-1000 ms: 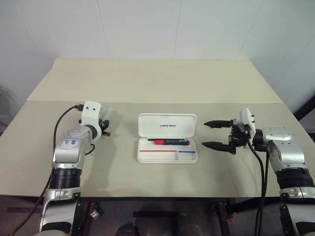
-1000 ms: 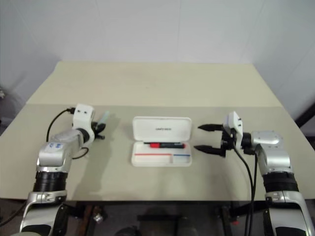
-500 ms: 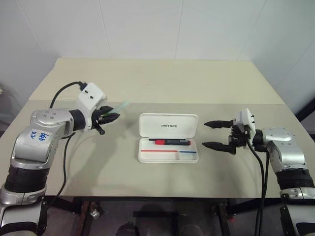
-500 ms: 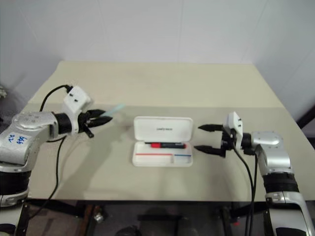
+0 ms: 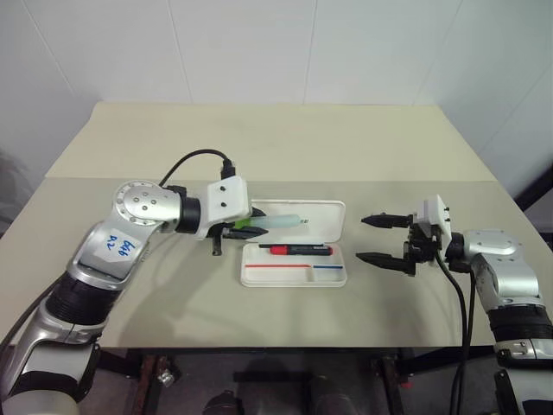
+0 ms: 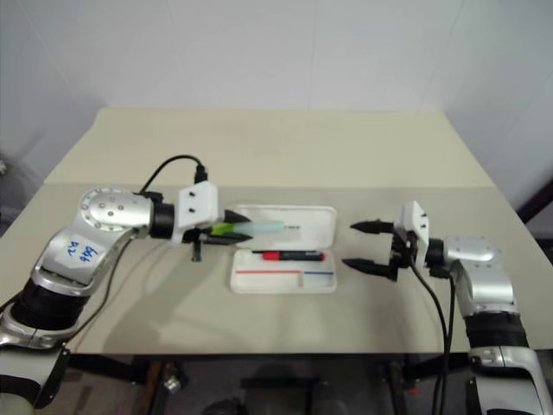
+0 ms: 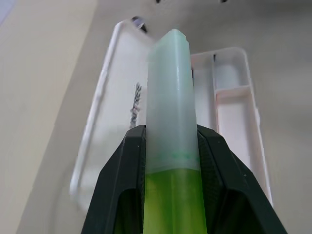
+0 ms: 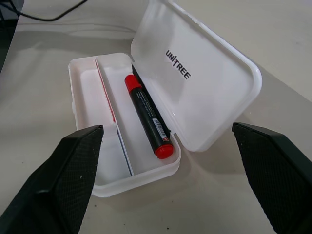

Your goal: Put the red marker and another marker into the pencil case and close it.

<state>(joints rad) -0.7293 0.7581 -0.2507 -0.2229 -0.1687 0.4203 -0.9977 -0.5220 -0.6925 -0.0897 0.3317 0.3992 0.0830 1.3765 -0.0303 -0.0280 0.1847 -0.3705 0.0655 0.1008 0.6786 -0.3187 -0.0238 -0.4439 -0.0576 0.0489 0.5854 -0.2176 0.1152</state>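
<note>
From my seat I see the pencil case [image 5: 294, 251] lying open on the table [image 5: 259, 147], lid tipped back; the red marker [image 5: 296, 250] rests inside its tray, in the compartment next to the lid, red cap toward the robot's left. The left gripper [image 5: 235, 229] pinches the green highlighter [image 5: 275, 224] by its lime body — the whitish cap sticks out past the fingers [image 7: 119, 185], pointing across the raised lid, above the case and not touching it as far as I can tell. The right gripper [image 5: 371, 239] hangs just beside the case's right end; its jaws are spread wide and hold nothing — black fingertips [image 8: 63, 175] frame the open case in the right wrist view.
</note>
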